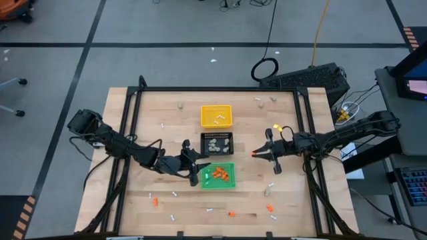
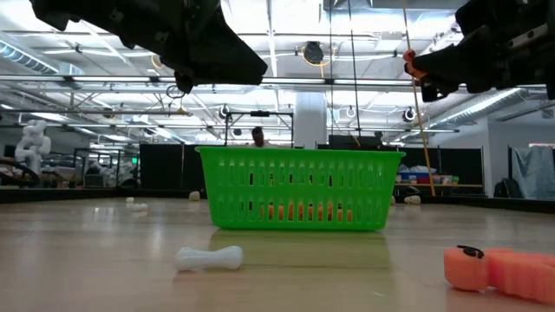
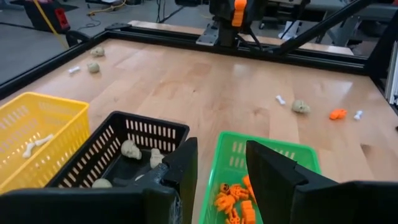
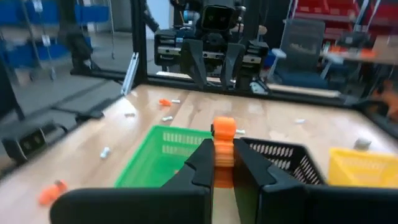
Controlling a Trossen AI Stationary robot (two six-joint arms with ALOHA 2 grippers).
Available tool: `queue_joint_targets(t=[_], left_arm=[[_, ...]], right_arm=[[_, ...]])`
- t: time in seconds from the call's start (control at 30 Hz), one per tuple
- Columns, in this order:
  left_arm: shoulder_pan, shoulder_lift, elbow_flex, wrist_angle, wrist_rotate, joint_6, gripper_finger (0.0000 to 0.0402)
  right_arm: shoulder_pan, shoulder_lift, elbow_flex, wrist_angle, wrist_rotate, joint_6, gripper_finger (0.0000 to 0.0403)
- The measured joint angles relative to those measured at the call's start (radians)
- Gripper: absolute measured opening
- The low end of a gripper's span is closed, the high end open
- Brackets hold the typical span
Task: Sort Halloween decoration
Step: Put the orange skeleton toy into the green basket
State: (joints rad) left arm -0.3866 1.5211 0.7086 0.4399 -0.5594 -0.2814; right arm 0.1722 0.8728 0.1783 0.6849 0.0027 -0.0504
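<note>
While both arms hung over the table centre:
High view: right gripper (image 1: pixel 256 153) clamped a small orange plastic bit (image 1: pixel 254 153) right of the green mesh tray (image 1: pixel 218 183).
Left wrist view: left gripper (image 3: pixel 221 163), fingers parted, empty, lower centre.
Right wrist view: bit mid-frame, pinched.

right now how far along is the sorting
Partly done. The yellow tray holds white sticks, the black tray beige lumps and the green tray orange bits. In hand: the right gripper is shut on an orange piece near the trays; the left gripper, fingers apart, sits by the green tray. Left: scattered pieces on the table, such as an orange bit.
</note>
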Motion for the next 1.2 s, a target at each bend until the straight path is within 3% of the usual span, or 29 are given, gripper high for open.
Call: queue_joint_targets(t=[0.6, 1.2], left_arm=[[0.0, 0.0, 0.0, -0.008, -0.001, 0.007, 0.0134], [0.0, 0.0, 0.0, -0.008, 0.008, 0.008, 0.0134]], right_arm=[[0.0, 0.0, 0.0, 0.0, 0.0, -0.614, 0.0017], [0.0, 0.0, 0.0, -0.001, 0.001, -0.645, 0.0017]])
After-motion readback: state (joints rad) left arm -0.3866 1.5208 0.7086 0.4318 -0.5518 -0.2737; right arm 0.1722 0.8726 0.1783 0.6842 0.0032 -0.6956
